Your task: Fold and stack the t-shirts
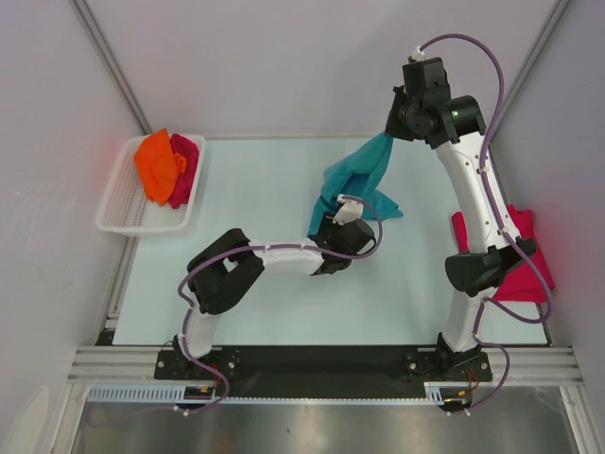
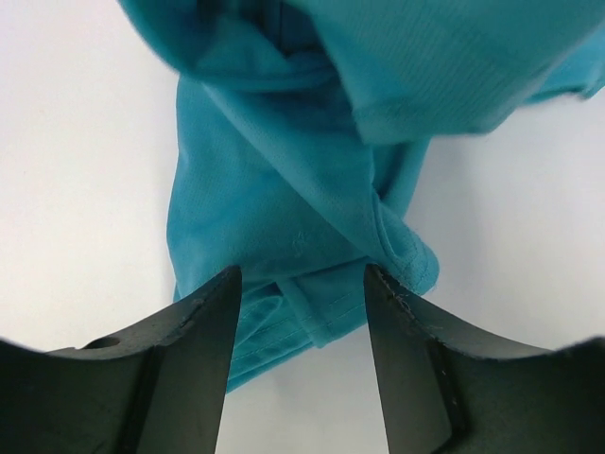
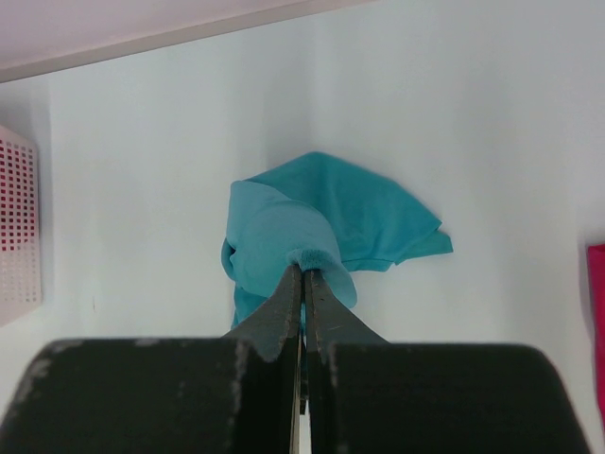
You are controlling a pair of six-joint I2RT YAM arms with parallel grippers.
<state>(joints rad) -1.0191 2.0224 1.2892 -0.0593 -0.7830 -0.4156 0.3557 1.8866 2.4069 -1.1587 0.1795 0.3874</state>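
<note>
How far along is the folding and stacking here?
Done: one crimson-pink t-shirt lies flat at the right edge of the table, seemingly folded, partly hidden by the arm. In hand: the right gripper is shut on the teal t-shirt, lifted; the left gripper is open by its lower folds. Left: the orange t-shirt and crimson t-shirt sit bunched in the basket.

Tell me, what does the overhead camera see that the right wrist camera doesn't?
Only overhead: the orange t-shirt and the whole left arm. Only the right wrist: the right gripper up close, pinched shut on the teal t-shirt. Both: that teal t-shirt, the white basket and a crimson-pink t-shirt on the right.
</note>
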